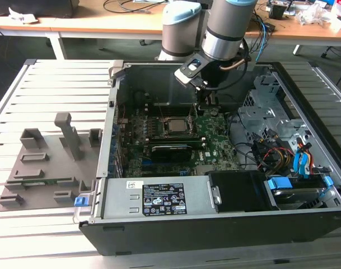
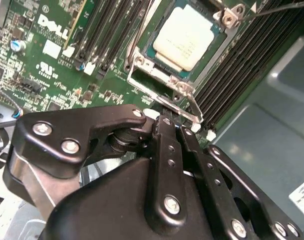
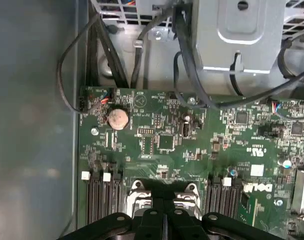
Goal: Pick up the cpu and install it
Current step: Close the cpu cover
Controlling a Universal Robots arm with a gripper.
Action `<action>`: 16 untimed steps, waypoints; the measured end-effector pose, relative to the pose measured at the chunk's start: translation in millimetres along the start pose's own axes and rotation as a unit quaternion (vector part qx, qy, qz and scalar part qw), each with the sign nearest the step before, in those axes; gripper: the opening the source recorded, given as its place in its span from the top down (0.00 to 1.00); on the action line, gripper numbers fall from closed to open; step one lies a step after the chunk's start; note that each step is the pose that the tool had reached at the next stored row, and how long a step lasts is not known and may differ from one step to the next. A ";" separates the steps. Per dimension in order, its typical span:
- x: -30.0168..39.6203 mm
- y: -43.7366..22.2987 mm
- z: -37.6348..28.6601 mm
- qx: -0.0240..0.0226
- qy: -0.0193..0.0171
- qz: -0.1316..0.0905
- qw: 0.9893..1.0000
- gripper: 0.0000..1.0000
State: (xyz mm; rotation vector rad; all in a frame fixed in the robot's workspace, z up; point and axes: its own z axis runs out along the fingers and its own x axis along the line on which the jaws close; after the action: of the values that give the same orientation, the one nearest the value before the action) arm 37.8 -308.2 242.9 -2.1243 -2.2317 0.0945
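- One gripper [image 1: 206, 106] hangs inside the open computer case [image 1: 226, 224]. It is low over the green motherboard [image 1: 215, 143], just beside the socket on the exterior view's right.
- In the first wrist view its fingers [image 3: 152, 217] are pressed together, with nothing between them.
- The cpu [image 2: 185, 36] lies flat in the socket with its pale metal top up. The metal socket frame [image 2: 164, 85] surrounds it, and the gripper does not hold it.
- Whether the fingertips touch the frame's near edge cannot be told.
- Grey holder blocks [image 1: 52, 162] stand on the slatted table [image 1: 47, 84], outside the case on the exterior view's left.
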 end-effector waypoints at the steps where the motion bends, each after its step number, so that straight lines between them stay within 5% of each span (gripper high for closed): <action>1: 0.3 -5.9 0.5 0.000 0.000 0.000 1.000 0.89; 9: 1.1 -25.0 3.7 -0.001 0.000 0.000 1.000 0.89; 13: -1.2 -34.3 14.9 -0.001 0.000 -0.006 1.000 0.89; 16: -1.4 -49.3 19.4 -0.001 0.000 -0.008 1.000 0.89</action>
State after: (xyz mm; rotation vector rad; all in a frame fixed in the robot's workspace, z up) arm -12.8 -312.1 227.7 -2.1070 -2.2491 0.0923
